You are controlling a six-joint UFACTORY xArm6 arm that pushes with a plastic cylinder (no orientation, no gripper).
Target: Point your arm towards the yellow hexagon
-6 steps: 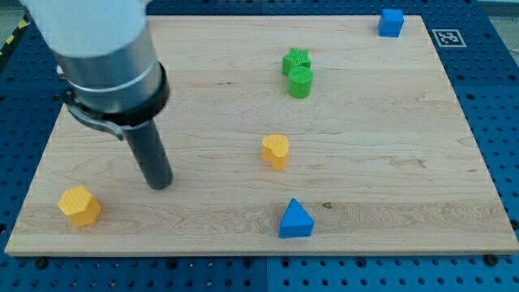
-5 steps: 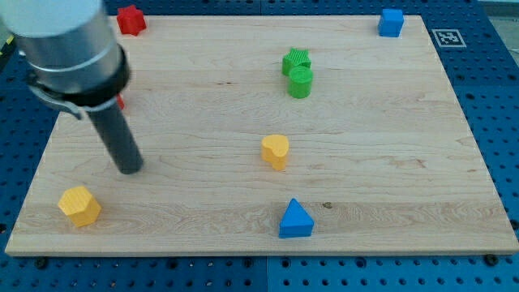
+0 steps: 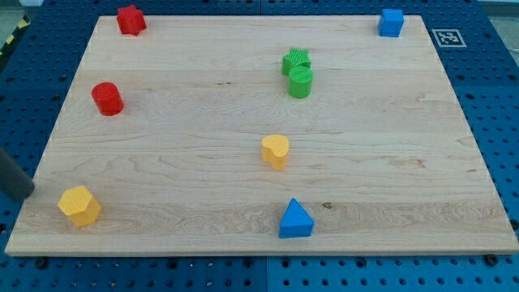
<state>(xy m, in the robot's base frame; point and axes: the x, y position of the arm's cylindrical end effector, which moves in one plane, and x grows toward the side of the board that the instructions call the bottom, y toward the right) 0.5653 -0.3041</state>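
Note:
The yellow hexagon (image 3: 79,205) lies near the board's bottom left corner. My tip (image 3: 24,195) shows at the view's left edge, just off the board's left side, a short way left of the yellow hexagon and slightly above it, not touching it. Only the rod's lower end is in view; the arm above it is out of frame.
A second yellow block (image 3: 276,152) sits mid-board. A blue triangle (image 3: 295,219) lies near the bottom edge. Two green blocks (image 3: 298,72) touch at upper middle. A red cylinder (image 3: 107,98) and a red block (image 3: 130,19) are upper left. A blue cube (image 3: 391,23) is top right.
The rod has moved left and down, from the board's left-middle to just off its left edge beside the yellow hexagon. The red blocks it hid now show. No block has moved.

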